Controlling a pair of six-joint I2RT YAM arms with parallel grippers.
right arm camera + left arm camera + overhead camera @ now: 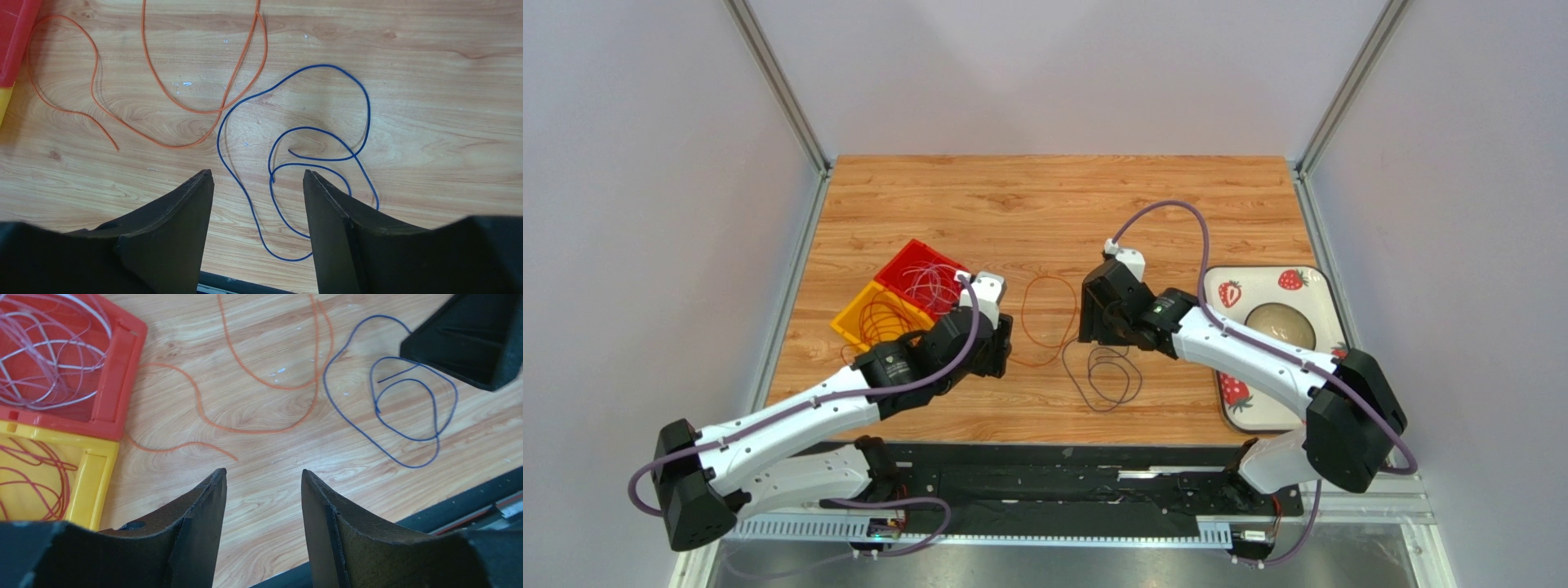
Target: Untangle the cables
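Observation:
A thin orange cable lies in a loose loop on the wooden table between the two arms. A thin dark blue cable curls in loops just beside it, nearer the front edge. The two are also in the left wrist view, the orange cable left of the blue cable. My left gripper is open over bare wood, short of the orange cable's end. My right gripper is open above the blue cable's near loops, holding nothing. Pale wires lie in a red bin, and red-orange wires in a yellow bin.
The red bin and yellow bin stand side by side left of the left gripper. A strawberry-patterned tray with a round beige object sits at the right edge. Grey walls enclose the table, and a black rail runs along the front.

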